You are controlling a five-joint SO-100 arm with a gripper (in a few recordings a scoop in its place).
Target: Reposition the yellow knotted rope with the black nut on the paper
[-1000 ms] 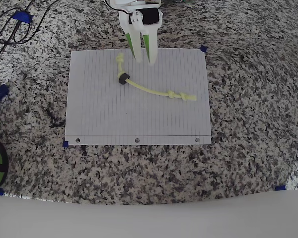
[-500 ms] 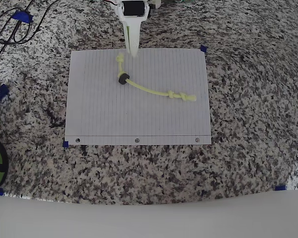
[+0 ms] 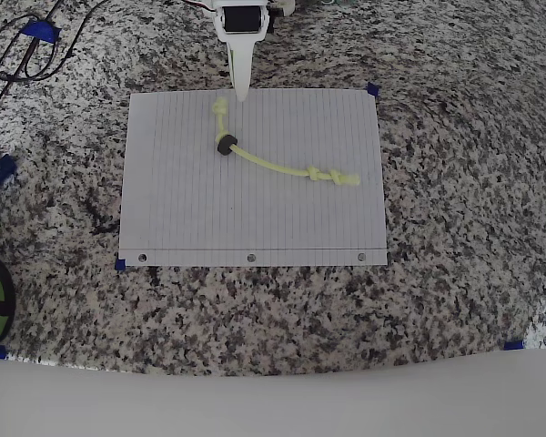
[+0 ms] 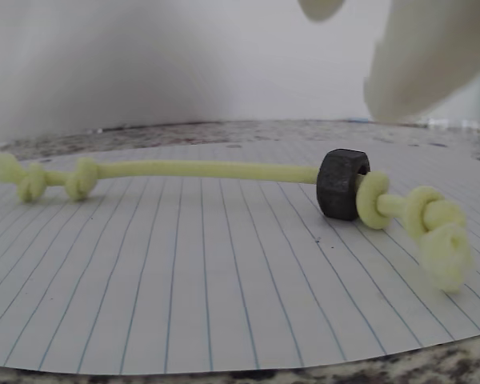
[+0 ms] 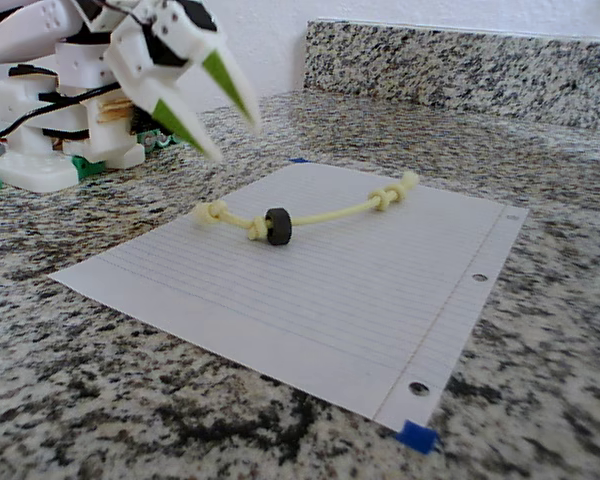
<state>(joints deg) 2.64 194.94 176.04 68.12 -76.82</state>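
I have the gripper (image 5: 230, 135) hanging in the air over the back edge of the paper (image 5: 310, 300), its white fingers (image 5: 195, 135) with green inner faces spread apart in the fixed view, tips clear of everything and nothing between them; in the overhead view the gripper (image 3: 240, 91) reads as one narrow white wedge pointing down at the paper's (image 3: 182, 209) top edge, so I go by the fixed view for the gap; in the wrist view blurred white finger shapes (image 4: 420, 64) sit at the upper right, above the sheet and touching nothing.

Just beside the tips lies the rope (image 3: 282, 167); its near knotted end is at the paper's top edge in the overhead view, close under the fingers but apart from them; from there the rope runs down to the nut (image 3: 226, 145) and then curves away to the right, ending in a pair of knots toward the paper's right side; the whole rope (image 5: 330, 213) lies flat on the sheet; the nut (image 5: 277, 225) is threaded on the rope and stands on its edge, resting against a knot, as the wrist view shows for the nut (image 4: 342, 183) and rope (image 4: 200, 170).

The paper (image 4: 184, 296) lies flat on a speckled granite bench (image 3: 455, 300), its punched holes along the edge away from the arm; small blue tape tabs (image 5: 417, 436) mark its corners.
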